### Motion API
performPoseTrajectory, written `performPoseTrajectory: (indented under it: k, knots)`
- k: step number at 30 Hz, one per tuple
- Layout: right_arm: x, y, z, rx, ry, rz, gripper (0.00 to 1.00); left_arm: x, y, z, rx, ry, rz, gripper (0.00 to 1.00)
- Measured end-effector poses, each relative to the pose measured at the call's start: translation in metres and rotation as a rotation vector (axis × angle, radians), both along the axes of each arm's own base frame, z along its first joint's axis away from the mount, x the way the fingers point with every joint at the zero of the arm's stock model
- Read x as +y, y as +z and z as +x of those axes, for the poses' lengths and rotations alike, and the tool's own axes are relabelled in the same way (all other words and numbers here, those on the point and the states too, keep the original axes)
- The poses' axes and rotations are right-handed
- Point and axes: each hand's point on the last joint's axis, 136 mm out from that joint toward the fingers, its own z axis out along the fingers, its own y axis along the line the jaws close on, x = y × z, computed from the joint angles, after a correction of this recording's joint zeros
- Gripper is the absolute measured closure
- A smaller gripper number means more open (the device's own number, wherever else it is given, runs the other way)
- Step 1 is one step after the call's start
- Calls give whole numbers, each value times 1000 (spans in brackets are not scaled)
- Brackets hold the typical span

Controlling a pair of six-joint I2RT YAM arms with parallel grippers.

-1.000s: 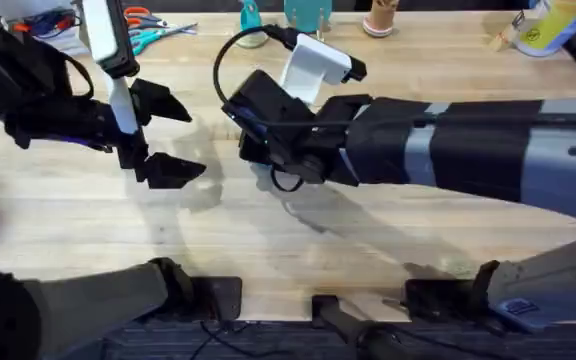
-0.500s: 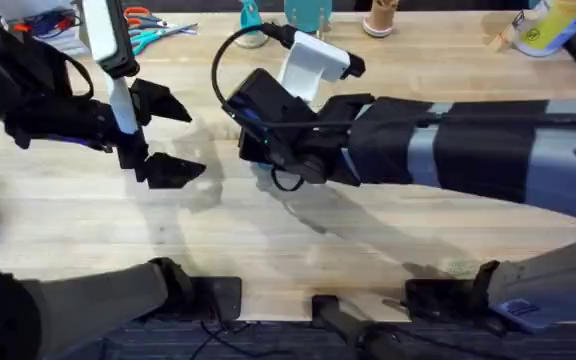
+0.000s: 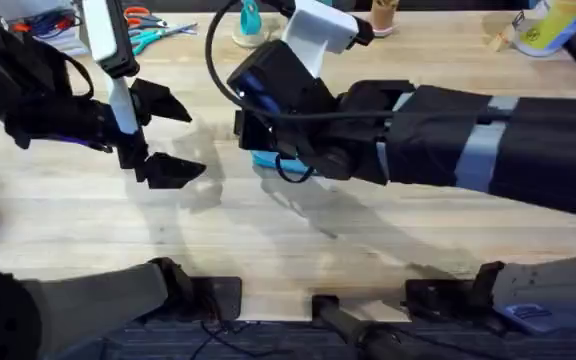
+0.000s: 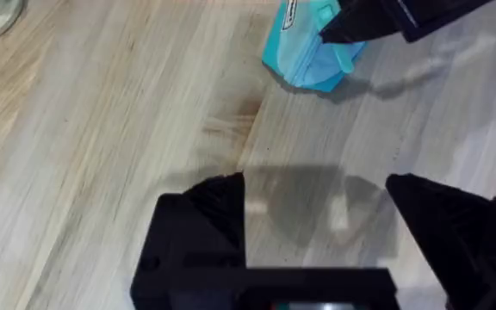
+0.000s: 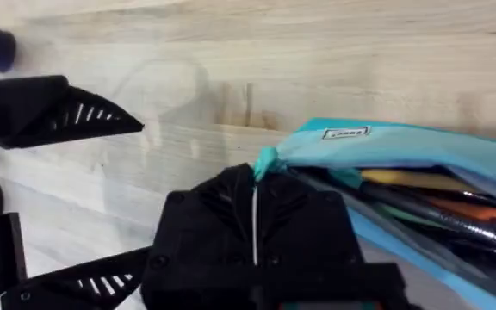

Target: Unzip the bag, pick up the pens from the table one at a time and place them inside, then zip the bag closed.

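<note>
the bag [image 5: 403,164] is seen at centre right of the right wrist view, lying on the table [image 3: 298,250], its mouth open with pens [image 5: 420,194] inside; in the overhead view a sliver of light blue shows at upper centre, under the right arm; the right gripper [image 5: 257,185] is pressed together on the teal zip tab at the bag's end; the left gripper [image 3: 163,135] is held at upper left of the overhead view, fingers spread, nothing between them, apart from the bag; scissors [image 3: 143,30] are noted at the top left edge.
</note>
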Motion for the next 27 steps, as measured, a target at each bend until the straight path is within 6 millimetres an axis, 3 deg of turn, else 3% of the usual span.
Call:
performPoseTrajectory:
  k: [15,27]
  knots:
    - [0,10,0,-61,70,-39,971,-2,4,7,-42,0,-21,6]
    - [0,11,0,-85,104,-65,971,-15,21,18,-120,-3,-144,7]
